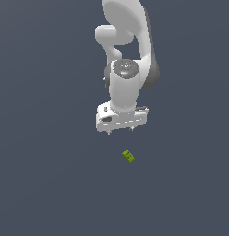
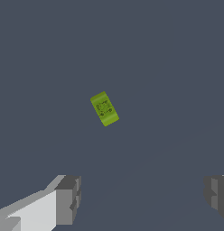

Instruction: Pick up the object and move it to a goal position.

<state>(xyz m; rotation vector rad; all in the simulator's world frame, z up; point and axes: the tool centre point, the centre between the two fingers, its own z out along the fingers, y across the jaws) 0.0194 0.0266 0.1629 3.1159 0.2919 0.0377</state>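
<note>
The object, a tiny yellow-green rectangular block (image 1: 129, 156) with small dark marks on its face, lies on the dark grey floor. It also shows in the wrist view (image 2: 104, 108), lying at a slant. My white gripper (image 1: 121, 131) hangs above the floor, apart from the block, which lies nearer the camera and slightly toward the exterior view's right of it. In the wrist view the two fingers (image 2: 68, 200) stand wide apart with nothing between them, so my gripper (image 2: 143, 196) is open and empty.
The white arm (image 1: 128, 55) rises behind the gripper toward the top of the exterior view. The plain dark grey floor (image 1: 51, 184) surrounds the block.
</note>
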